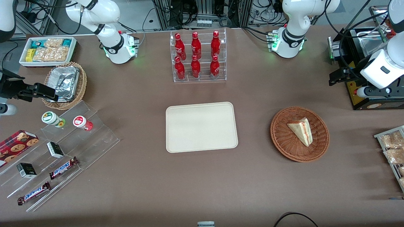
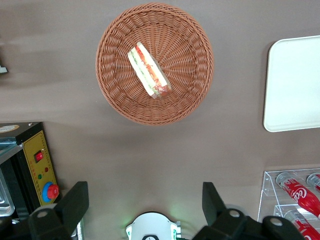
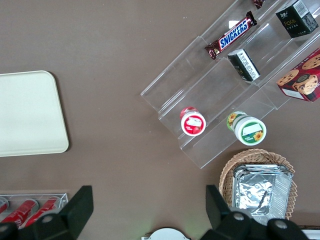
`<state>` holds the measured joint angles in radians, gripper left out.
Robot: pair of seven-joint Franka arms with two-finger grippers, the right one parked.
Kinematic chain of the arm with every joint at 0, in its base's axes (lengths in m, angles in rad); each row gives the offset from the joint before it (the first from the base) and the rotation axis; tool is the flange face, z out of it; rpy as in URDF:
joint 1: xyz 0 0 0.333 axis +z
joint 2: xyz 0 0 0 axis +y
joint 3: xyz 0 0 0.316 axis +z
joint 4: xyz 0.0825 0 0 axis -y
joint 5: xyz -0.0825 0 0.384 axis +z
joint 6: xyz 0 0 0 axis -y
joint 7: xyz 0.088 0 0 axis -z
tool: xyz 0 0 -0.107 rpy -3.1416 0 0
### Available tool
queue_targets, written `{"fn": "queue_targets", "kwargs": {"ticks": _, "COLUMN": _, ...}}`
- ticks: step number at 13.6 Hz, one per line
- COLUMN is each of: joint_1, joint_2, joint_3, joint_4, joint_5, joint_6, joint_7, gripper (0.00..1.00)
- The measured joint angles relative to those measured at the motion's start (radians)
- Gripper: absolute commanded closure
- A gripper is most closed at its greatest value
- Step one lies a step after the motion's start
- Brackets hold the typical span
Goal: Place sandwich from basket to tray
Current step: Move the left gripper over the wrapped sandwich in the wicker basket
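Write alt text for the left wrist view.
A sandwich lies in a round wicker basket on a brown table, with the open tool above bare table beside the basket, holding nothing. A cream tray shows at the edge.

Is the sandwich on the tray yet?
No, the sandwich lies in the basket; the tray is bare, and the open gripper holds nothing.

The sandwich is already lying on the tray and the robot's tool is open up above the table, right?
Not quite. The sandwich is not on the tray; it lies in the basket, as the front view shows. The tray holds nothing. The rest is right: in the left wrist view the tool is open, up above the table, away from the basket.
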<state>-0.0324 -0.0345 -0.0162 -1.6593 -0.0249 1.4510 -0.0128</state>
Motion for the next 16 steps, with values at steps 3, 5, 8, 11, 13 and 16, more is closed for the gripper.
{"fn": "queue_targets", "kwargs": {"ticks": 3, "joint_1": 0.0, "joint_2": -0.001, "joint_3": 0.0, "joint_4": 0.0, "joint_5": 0.0, "joint_6": 0.001, "joint_7": 0.0, "gripper": 0.0}}
{"fn": "queue_targets", "kwargs": {"ticks": 5, "joint_1": 0.0, "joint_2": 0.0, "joint_3": 0.0, "joint_4": -0.008, "joint_5": 0.0, "joint_6": 0.009, "joint_7": 0.0, "gripper": 0.0}}
{"fn": "queue_targets", "kwargs": {"ticks": 8, "joint_1": 0.001, "joint_2": 0.007, "joint_3": 0.001, "joint_4": -0.075, "joint_5": 0.001, "joint_6": 0.092, "joint_7": 0.0, "gripper": 0.0}}
{"fn": "queue_targets", "kwargs": {"ticks": 11, "joint_1": 0.001, "joint_2": 0.054, "joint_3": 0.002, "joint_4": -0.149, "joint_5": 0.001, "joint_6": 0.196, "joint_7": 0.0, "gripper": 0.0}}
{"fn": "queue_targets", "kwargs": {"ticks": 13, "joint_1": 0.002, "joint_2": 0.093, "joint_3": 0.002, "joint_4": -0.191, "joint_5": 0.001, "joint_6": 0.284, "joint_7": 0.0, "gripper": 0.0}}
{"fn": "queue_targets", "kwargs": {"ticks": 16, "joint_1": 0.004, "joint_2": 0.127, "joint_3": 0.003, "joint_4": -0.3, "joint_5": 0.002, "joint_6": 0.471, "joint_7": 0.0, "gripper": 0.0}}
